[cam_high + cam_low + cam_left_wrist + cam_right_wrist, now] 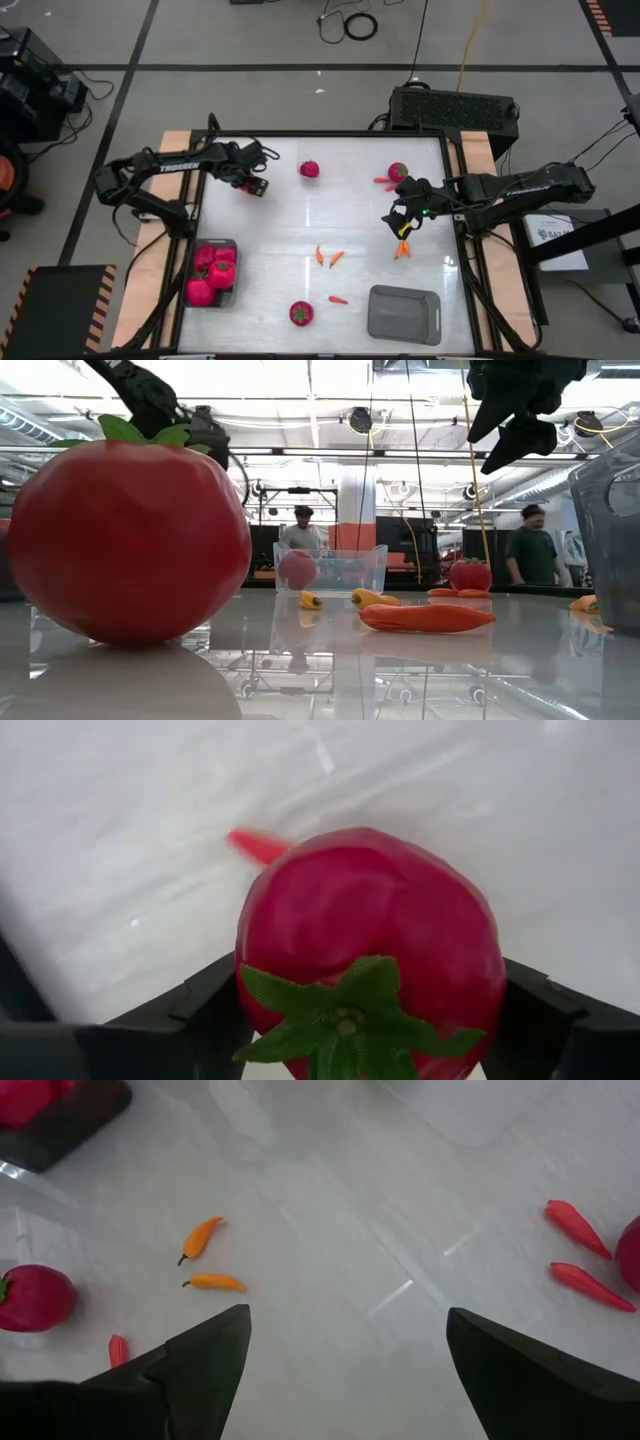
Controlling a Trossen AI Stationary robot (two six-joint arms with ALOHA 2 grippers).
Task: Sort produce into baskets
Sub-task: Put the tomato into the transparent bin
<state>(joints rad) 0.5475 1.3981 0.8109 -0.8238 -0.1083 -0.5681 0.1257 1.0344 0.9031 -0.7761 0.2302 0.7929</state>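
Observation:
My left gripper (253, 185) is at the table's far left, raised, shut on a round red piece with a green top (370, 950). My right gripper (400, 224) hangs open and empty over the table's right side, also seen in the low view (512, 422). Orange slender pieces (403, 250) lie just near of it. The left grey bin (230, 290) holds several magenta pieces (208, 272). The right grey bin (404, 313) shows nothing inside. The clear tray (366, 560) stands mid-table in the low view, with a red piece (297, 570) seen through it. My left gripper pinches the round red piece by its two opposite sides (250, 990), one finger (190, 1015) on each side. The green top (350, 1020) faces back toward the wrist. The piece is lifted clear of the table.
A magenta piece (309, 169) and a red one (398, 172) with red slender pieces (384, 182) lie at the far side. Two orange pieces (328, 257), a red slender piece (338, 298) and a round red one (300, 313) lie mid-table and near. People stand beyond the table (527, 550).

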